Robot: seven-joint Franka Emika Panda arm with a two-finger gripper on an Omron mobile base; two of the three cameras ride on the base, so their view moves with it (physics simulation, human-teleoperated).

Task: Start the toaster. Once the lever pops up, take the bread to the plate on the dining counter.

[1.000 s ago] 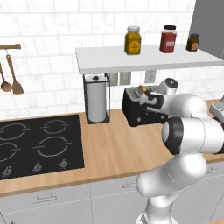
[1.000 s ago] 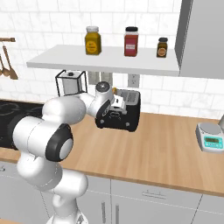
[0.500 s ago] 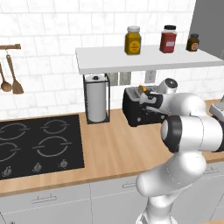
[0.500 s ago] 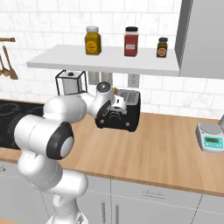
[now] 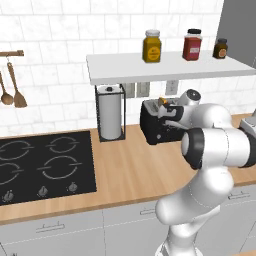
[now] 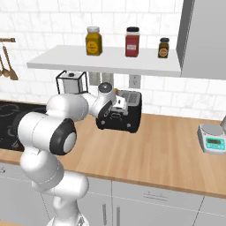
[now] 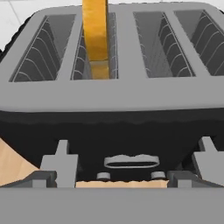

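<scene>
Up close at the toaster (image 5: 159, 124) now, parked along the back edge of the bench (image 5: 130, 170), just right of the paper towel roll (image 5: 110, 111) and under the shelf (image 5: 165, 67). End effector (image 7: 131, 175) released, jaws spread wide, gripping nothing, aimed square at the toaster's front face. Bread (image 7: 97, 39) standing upright in the second slot from the left in the hand view, top edge poking well above the slots, so probably not pressed down yet. Low on the front face, between the fingers, a small oval tab (image 7: 131, 162), likely the lever or its handle, though hard to say for certain.

Risks from here:
- Missing the lever with jaws this wide: straddling the tab instead of bearing on it, and no start.
- Pushing forward rather than down: toaster shoved toward the wall or twisted on the bench.
- Catching a fingertip on the toaster's lower edge during the press and stalling.
- Reaching for the bread too early, before any pop-up, and knocking it crooked in its slot.

Against the earlier base views: a small shift of the arm. Elbow and forearm a little higher, same spot beside the toaster, jaws just as wide, bread and toaster unmoved.
</scene>
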